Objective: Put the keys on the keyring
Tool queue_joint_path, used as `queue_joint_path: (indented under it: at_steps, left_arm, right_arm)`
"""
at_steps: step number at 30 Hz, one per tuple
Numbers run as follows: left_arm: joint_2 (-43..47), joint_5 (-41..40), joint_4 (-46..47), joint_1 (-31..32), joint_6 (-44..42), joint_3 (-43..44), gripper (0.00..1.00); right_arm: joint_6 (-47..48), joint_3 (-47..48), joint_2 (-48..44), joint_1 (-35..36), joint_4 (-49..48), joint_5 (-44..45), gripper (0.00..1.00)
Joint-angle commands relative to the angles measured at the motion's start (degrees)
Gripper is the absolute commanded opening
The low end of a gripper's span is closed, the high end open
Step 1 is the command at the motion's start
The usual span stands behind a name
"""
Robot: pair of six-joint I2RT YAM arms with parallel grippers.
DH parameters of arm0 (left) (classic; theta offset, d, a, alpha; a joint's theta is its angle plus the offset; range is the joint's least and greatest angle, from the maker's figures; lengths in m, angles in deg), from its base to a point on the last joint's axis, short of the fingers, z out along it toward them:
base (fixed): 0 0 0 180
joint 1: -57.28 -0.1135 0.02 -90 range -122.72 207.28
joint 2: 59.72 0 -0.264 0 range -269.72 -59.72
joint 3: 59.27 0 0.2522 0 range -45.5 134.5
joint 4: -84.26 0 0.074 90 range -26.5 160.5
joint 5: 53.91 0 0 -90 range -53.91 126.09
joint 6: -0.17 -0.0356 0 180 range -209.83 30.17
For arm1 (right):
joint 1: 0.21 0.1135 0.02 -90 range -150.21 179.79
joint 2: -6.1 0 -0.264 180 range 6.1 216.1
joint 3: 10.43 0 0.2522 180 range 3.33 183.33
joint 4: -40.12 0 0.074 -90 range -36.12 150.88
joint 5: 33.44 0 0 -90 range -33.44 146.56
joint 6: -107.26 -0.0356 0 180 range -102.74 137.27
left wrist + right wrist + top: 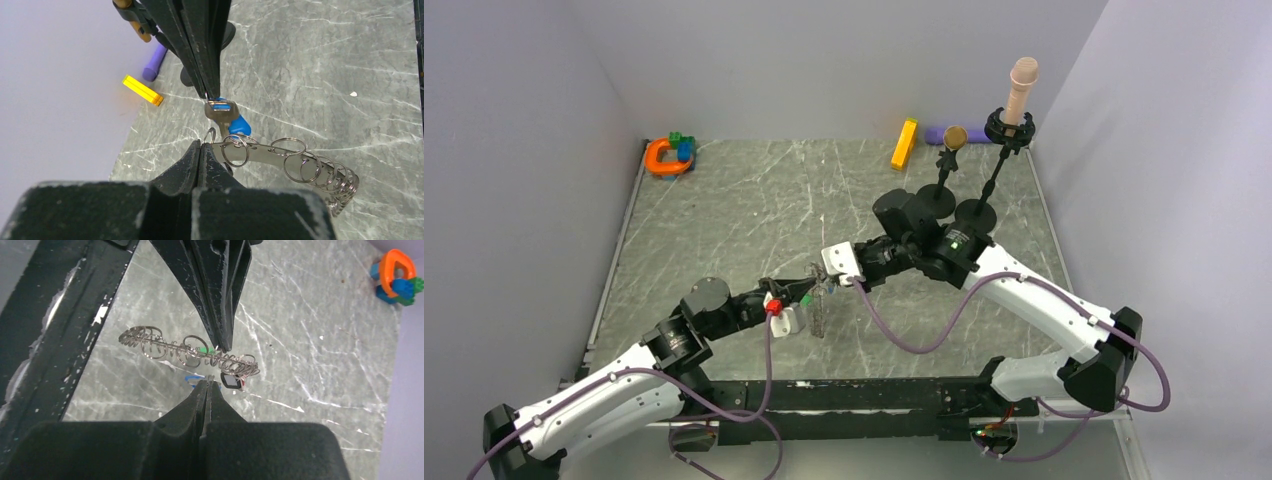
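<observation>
The keyring (280, 159) is a flat silvery band strung with several small split rings, held above the table. My left gripper (201, 144) is shut on one end of it. In the right wrist view the keyring (165, 347) shows edge-on, and a dark and white key (230, 381) hangs from it. My right gripper (207, 383) is shut on a silvery key (239, 125) right beside a split ring at the band's held end. From above, the left gripper (810, 291) and right gripper (826, 284) meet tip to tip over the table's near middle, where the keyring (818, 318) hangs.
An orange horseshoe toy (664, 156) with blue and green bricks sits at the far left corner. A yellow bar (904, 143) and a purple piece (938, 133) lie at the back. Two black stands (972, 212) rise near the right arm, one topped by a pink cylinder (1022, 84).
</observation>
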Motion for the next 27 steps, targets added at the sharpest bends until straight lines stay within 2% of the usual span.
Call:
queue_joint_path:
  at_steps: [1, 15, 27]
  left_arm:
    - [0.16, -2.56, 4.06, 0.28, 2.56, 2.80, 0.00]
    - [1.67, -5.10, 5.22, 0.30, 4.49, 1.41, 0.00]
    - [1.37, -6.61, 6.23, 0.28, 5.33, 1.38, 0.00]
  right_arm:
    - [-0.39, -2.38, -2.92, 2.71, -9.35, 7.17, 0.00]
    - [-3.68, -6.13, -3.43, 5.41, -15.03, 14.23, 0.00]
    - [-5.49, -6.70, -4.40, 5.37, -15.62, 11.68, 0.00]
